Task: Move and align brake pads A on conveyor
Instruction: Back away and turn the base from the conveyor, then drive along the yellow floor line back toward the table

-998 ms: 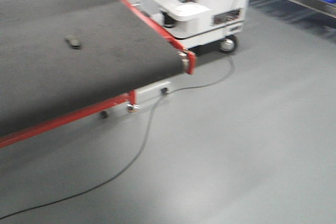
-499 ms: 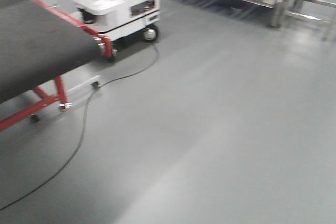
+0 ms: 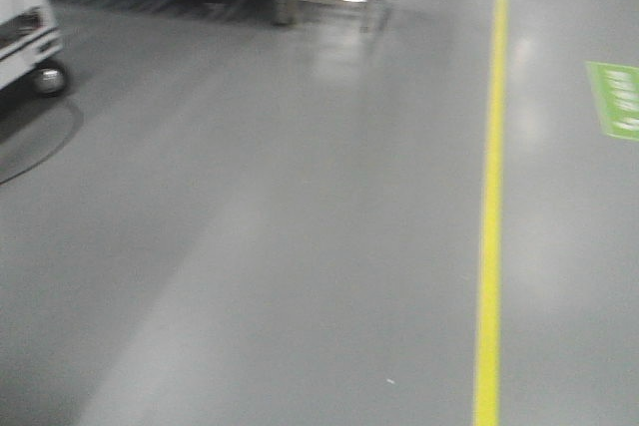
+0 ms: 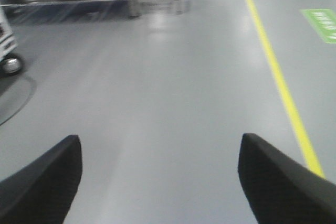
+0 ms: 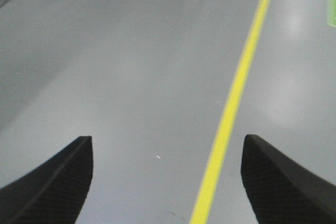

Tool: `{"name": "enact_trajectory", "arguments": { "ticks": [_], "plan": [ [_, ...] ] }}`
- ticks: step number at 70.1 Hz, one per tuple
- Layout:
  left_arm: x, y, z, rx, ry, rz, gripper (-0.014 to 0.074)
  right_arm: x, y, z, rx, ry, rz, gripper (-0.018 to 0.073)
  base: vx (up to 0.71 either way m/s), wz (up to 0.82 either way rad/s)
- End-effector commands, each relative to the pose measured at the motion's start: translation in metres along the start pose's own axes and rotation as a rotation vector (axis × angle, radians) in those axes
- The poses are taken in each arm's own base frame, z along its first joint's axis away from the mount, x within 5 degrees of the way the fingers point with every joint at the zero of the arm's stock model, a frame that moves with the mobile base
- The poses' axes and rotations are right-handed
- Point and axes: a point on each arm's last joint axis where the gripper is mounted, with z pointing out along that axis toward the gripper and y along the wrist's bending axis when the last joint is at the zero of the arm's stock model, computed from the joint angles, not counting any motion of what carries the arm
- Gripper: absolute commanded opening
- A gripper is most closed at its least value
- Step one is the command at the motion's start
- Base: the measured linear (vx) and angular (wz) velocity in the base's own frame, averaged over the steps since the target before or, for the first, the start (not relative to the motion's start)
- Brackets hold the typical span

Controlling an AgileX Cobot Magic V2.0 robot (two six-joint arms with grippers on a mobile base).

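Gaping left hand (image 4: pixel 159 142), right hand (image 5: pixel 167 141) over floor (image 3: pixel 300 246).

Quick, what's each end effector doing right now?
Left end effector: open, holding nothing.
Right end effector: open, holding nothing.

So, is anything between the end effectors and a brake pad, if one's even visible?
Can't judge: no pad or conveyor shows in any view. The left end effector and right end effector, both open, face floor and a yellow line.
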Motion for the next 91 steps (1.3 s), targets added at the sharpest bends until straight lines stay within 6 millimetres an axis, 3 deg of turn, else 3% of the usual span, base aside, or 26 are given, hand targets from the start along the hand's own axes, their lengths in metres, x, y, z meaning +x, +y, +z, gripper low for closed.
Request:
{"name": "enact_trajectory", "arguments": {
  "ticks": [1,38,64,91],
  "plan": [
    [-0.013,0.002,-0.002,-0.011,-0.084,-0.011,0.0586,-0.012,-0.002,-0.004,0.019,-0.079,-0.014,0.0565,-0.25,-0.93],
    [-0.013,0.002,-0.002,-0.011,-0.084,-0.011,0.0586,0.006,-0.001,-0.004,0.007,0.122,-0.013,0.0565,-0.16,-0.64],
    [-0.013,0.002,-0.002,-0.011,-0.084,-0.011,0.0586,0.022,0.000,-0.008,-0.003,0.300,-0.011,0.0565,0.00,-0.18],
    [-0.013,0.002,-0.002,-0.011,-0.084,-0.011,0.0586,0.025,0.000,-0.009,-0.005,0.343,-0.011,0.0565,0.03,-0.09]
  ]
}}
